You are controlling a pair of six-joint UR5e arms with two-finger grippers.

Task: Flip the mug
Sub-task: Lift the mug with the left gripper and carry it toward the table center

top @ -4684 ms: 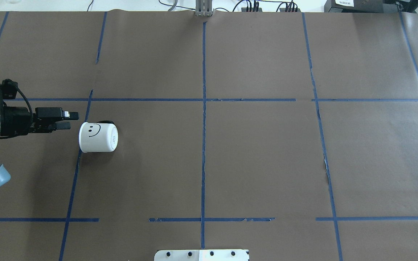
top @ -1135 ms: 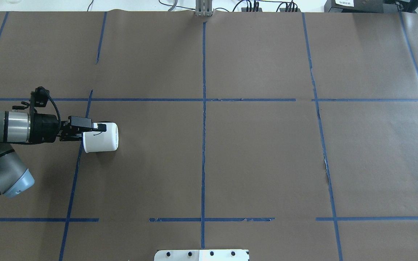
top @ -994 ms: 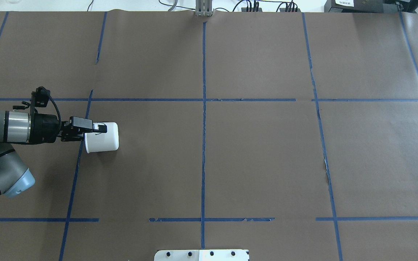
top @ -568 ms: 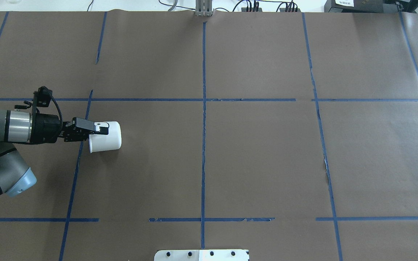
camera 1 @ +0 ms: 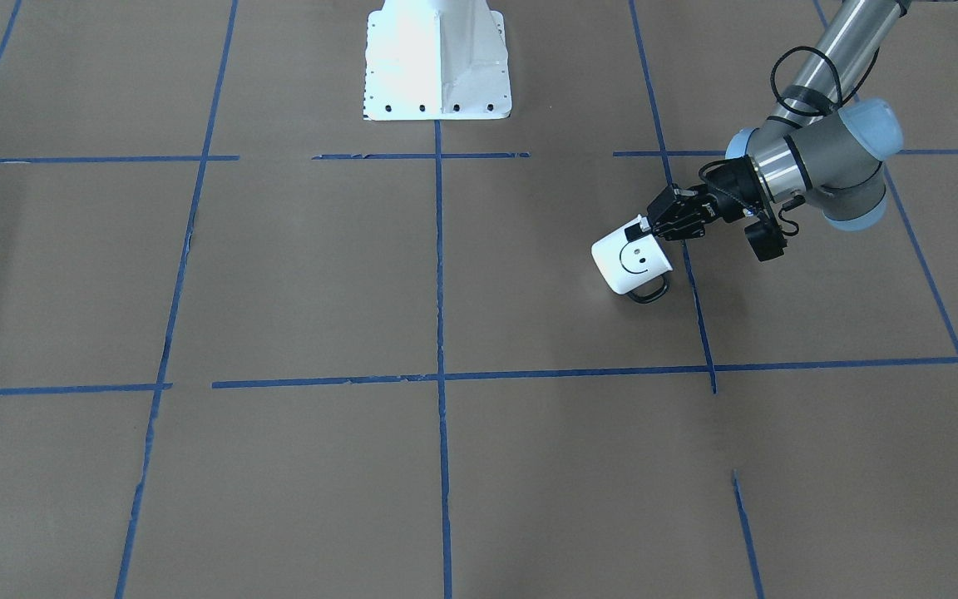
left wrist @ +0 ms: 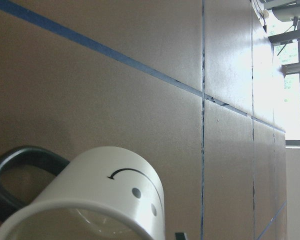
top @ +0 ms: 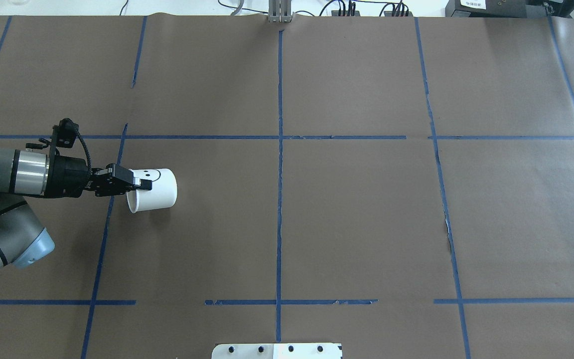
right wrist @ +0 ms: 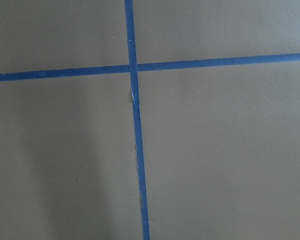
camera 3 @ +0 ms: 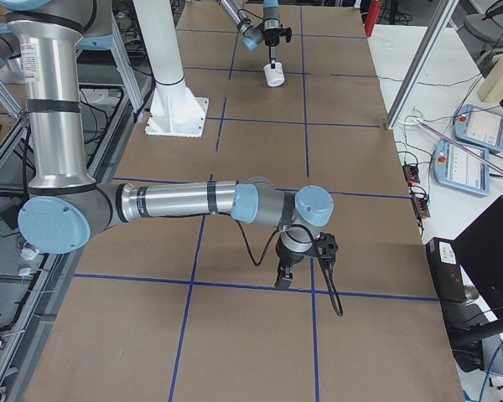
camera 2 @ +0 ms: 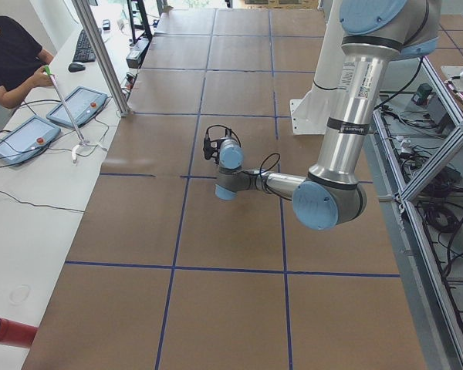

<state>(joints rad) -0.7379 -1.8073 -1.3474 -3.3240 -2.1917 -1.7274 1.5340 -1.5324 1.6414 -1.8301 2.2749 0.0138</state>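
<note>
The white mug (top: 160, 188) with a black smiley face lies on its side on the brown paper, its open mouth toward my left arm. My left gripper (top: 142, 184) is closing on its rim, one finger inside and one outside. In the front view the mug (camera 1: 629, 264) shows its face and its dark handle (camera 1: 648, 292) is below. The left wrist view shows the mug (left wrist: 105, 190) close up, pale inside. My right gripper (camera 3: 283, 280) shows only in the exterior right view, low over the paper; I cannot tell if it is open or shut.
Brown paper with blue tape lines (top: 279, 164) covers the table. The white robot base plate (camera 1: 437, 62) stands at the near middle edge. An operator (camera 2: 11, 58) and tablets are at the bench on the far side.
My left gripper reached the mug, pushed it a little right and is now closing on its rim. The smiley face has turned toward the table's far side.
</note>
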